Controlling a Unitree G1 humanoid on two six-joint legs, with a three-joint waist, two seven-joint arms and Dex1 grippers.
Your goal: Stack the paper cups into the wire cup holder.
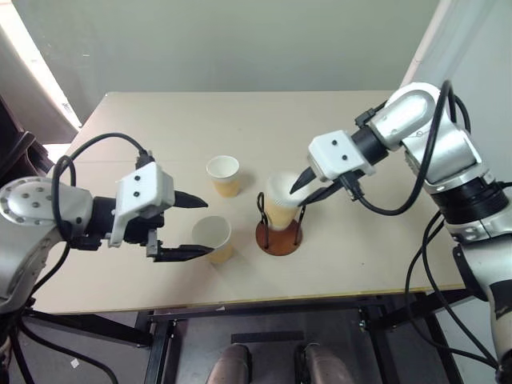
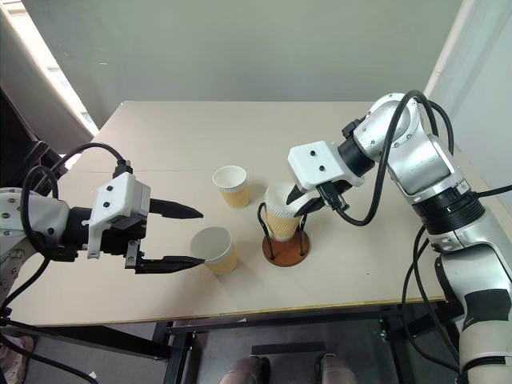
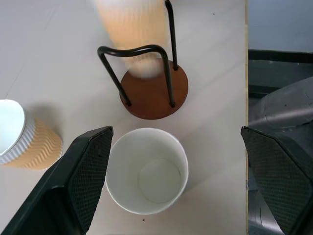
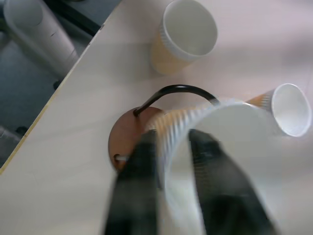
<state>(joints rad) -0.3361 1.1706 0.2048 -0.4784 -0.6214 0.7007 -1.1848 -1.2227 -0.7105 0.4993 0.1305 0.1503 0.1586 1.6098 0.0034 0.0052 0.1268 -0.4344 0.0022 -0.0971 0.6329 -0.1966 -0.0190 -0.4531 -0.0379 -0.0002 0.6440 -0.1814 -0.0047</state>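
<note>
there are three paper cups on a pale worktop [image 1: 160, 128]. one cup [image 1: 280, 202] sits tilted in the wire cup holder [image 1: 279, 237], between its thin black wire loops. the holder has a round reddish-brown base and stands near the front middle of the worktop.

the right tool [image 1: 307, 187] is at the rim of this cup. one black finger is inside the cup and the other is outside, so the cup wall is between them. the fingers look a little apart, but i cannot tell if they pinch the wall or have let go.

a second cup [image 1: 214, 238] stands upright on the worktop just left of the holder, near the front edge. its mouth is up and it is white inside. the left tool [image 1: 196, 226] has its two black fingers spread wide apart. in the wrist view one finger [image 3: 83, 176] is just beside this cup and the other is well away on the far side. it holds nothing.

the third cup [image 1: 224, 175] stands upright a bit farther back, near the other two things.
</note>
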